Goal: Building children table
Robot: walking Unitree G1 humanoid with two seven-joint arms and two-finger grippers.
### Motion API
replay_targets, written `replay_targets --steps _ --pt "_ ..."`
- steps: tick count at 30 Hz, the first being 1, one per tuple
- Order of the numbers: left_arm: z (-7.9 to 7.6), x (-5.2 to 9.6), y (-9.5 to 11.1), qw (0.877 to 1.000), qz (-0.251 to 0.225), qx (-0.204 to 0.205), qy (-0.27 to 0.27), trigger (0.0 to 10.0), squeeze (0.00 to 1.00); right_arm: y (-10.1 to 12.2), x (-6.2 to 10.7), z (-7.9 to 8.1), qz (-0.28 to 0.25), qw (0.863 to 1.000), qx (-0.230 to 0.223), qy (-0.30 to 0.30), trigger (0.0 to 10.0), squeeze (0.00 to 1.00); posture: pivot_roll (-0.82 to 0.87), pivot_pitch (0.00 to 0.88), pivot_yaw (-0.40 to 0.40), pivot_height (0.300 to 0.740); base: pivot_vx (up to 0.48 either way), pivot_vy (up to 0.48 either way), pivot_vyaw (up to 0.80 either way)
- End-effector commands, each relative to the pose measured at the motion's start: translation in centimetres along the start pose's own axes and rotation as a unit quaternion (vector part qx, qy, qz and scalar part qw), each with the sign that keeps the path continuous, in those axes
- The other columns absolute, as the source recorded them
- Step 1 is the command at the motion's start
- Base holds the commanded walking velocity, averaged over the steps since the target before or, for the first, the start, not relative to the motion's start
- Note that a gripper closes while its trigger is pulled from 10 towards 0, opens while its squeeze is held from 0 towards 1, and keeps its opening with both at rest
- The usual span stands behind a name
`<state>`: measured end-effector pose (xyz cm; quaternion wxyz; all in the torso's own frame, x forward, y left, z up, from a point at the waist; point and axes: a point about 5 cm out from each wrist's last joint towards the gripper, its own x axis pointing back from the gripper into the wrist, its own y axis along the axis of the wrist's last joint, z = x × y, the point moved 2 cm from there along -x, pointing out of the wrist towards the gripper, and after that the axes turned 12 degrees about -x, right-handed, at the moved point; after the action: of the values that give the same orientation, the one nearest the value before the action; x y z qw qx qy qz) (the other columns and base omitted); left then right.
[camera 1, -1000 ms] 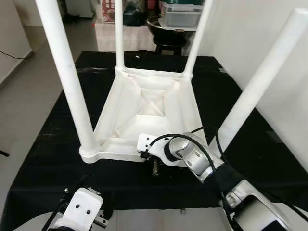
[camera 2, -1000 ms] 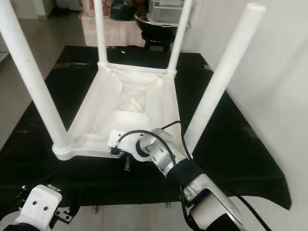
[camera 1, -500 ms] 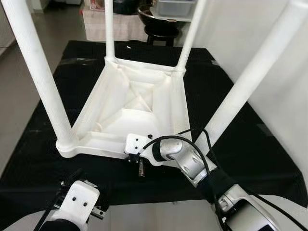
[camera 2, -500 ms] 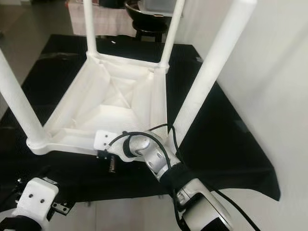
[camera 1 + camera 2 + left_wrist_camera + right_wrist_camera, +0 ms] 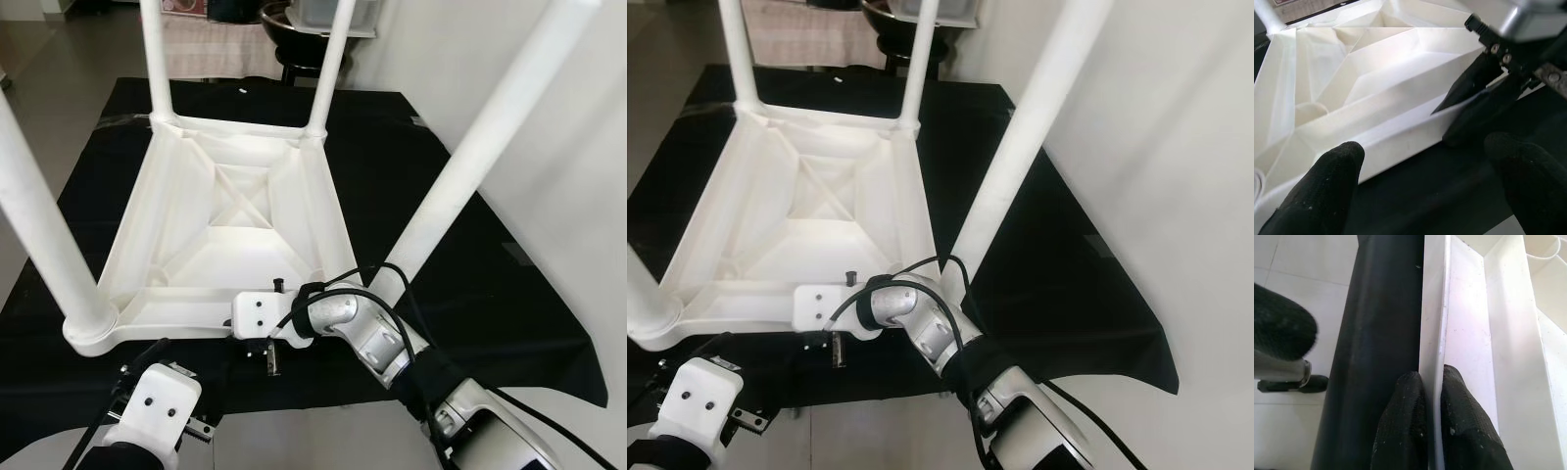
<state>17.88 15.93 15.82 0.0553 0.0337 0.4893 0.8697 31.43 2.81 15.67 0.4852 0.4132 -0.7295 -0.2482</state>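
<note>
Left wrist view, up close: saw the left gripper [image 5: 1425,183] wide open, with nothing between its two fat black fingers [image 5: 1327,186]. Hung low over the cloth [image 5: 1415,210], just beside the near rim [image 5: 1400,142] of the table, not touching it.

Next to that, saw the right gripper [image 5: 1430,382] shut tight on that same thin white rim. Had one finger on the outside and one on the inside, pinching the edge between them. Reached in from the right on a bent silver arm [image 5: 377,338] with a black cable [image 5: 338,286] looped over it. Saw pale floor [image 5: 1283,279] under the cloth's edge.

Further out, saw the table [image 5: 225,225] itself, white, flipped upside down and lying flat on the black cloth. Showed its ribbed underside, with a cross of ridges in the middle. Had four round white legs sticking up, one at each corner: two big near ones [image 5: 39,245] [image 5: 480,157] and two thin-looking far ones [image 5: 155,59] [image 5: 328,69].

Off to the right, saw a plain white wall [image 5: 588,147]. Far at the back, past the cloth, saw a grey box [image 5: 328,8] on something dark, too small to tell more.
</note>
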Motion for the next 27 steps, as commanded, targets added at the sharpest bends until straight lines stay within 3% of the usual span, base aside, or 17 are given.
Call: replay_targets --steps 1,2,4,5,7,8,9,10,15,18,21,24,25,26,27 --pt "-0.1 0.1 -0.2 1.0 0.008 -0.001 -0.005 10.0 0.0 4.1 -0.1 -0.2 -0.084 0.993 0.077 -0.023 0.0 0.0 0.12 0.179 -0.108 0.74 0.0 0.0 0.0" --pt "-0.2 0.0 -0.1 1.0 0.006 -0.002 -0.006 10.0 0.0 3.8 -0.5 -0.5 -0.066 0.994 0.073 -0.039 8.4 0.0 0.12 0.179 -0.108 0.74 0.0 0.0 0.0" --pt "-0.2 0.0 -0.1 1.0 0.006 -0.002 -0.006 10.0 0.0 3.8 -0.5 -0.5 -0.066 0.994 0.073 -0.039 8.4 0.0 0.12 0.179 -0.108 0.74 0.0 0.0 0.0" --pt "-0.2 -0.1 -0.1 1.0 0.004 -0.001 -0.007 10.0 0.0 3.4 -1.0 -0.8 -0.044 0.996 0.058 -0.055 10.0 0.0 0.12 0.174 -0.108 0.74 0.0 0.0 0.0" --pt "-0.2 -0.2 0.0 1.0 0.002 -0.001 -0.006 10.0 0.0 3.6 -1.4 -1.4 -0.045 0.994 0.039 -0.086 10.0 0.0 0.12 0.172 -0.11 0.74 0.0 0.0 0.0" --pt "-0.2 -0.2 0.0 1.0 0.001 -0.001 -0.006 10.0 0.0 4.0 -1.5 -2.3 -0.051 0.991 0.022 -0.126 10.0 0.68 0.12 0.169 -0.112 0.74 0.0 0.0 0.0" --pt "-0.2 -0.2 0.0 1.0 0.001 -0.001 -0.006 10.0 0.0 4.0 -1.5 -2.3 -0.051 0.991 0.022 -0.126 10.0 0.68 0.12 0.169 -0.112 0.74 0.0 0.0 0.0" --pt "-0.2 -0.3 0.0 1.0 0.001 0.0 -0.005 10.0 0.0 4.3 -1.6 -2.9 -0.06 0.986 0.008 -0.157 10.0 1.0 0.12 0.166 -0.114 0.74 0.0 0.0 0.0" --pt "-0.2 -0.5 0.1 1.0 -0.002 0.0 -0.004 10.0 0.0 4.7 -1.2 -3.7 -0.077 0.978 -0.009 -0.192 10.0 1.0 0.12 0.157 -0.117 0.74 0.0 0.0 0.0" --pt "-0.2 -0.7 0.1 1.0 -0.004 0.001 -0.001 10.0 0.0 4.5 -0.1 -4.1 -0.089 0.975 -0.022 -0.204 10.0 1.0 0.11 0.153 -0.117 0.74 0.0 0.0 0.0" --pt "-0.3 -1.0 0.1 1.0 -0.007 0.003 -0.001 10.0 0.0 3.5 2.0 -3.9 -0.099 0.976 -0.034 -0.192 10.0 1.0 0.09 0.143 -0.115 0.74 0.0 0.0 0.0" --pt "-0.3 -1.1 0.1 1.0 -0.009 0.003 -0.002 10.0 0.0 3.1 2.8 -3.7 -0.102 0.977 -0.037 -0.184 10.0 1.0 0.09 0.143 -0.115 0.74 0.0 0.0 0.0" --pt "-0.5 -1.3 0.2 1.0 -0.013 0.006 -0.004 10.0 0.0 2.3 4.5 -3.2 -0.106 0.978 -0.045 -0.176 10.0 1.0 0.07 0.135 -0.118 0.74 0.0 0.0 0.0" --pt "-0.6 -1.6 0.2 1.0 -0.017 0.009 -0.004 10.0 0.0 1.8 6.3 -2.9 -0.122 0.972 -0.073 -0.185 10.0 0.63 0.06 0.129 -0.117 0.74 0.0 0.0 0.0" --pt "-0.6 -1.6 0.2 1.0 -0.017 0.009 -0.004 10.0 0.0 1.8 6.3 -2.9 -0.122 0.972 -0.073 -0.185 10.0 0.63 0.06 0.129 -0.117 0.74 0.0 0.0 0.0"
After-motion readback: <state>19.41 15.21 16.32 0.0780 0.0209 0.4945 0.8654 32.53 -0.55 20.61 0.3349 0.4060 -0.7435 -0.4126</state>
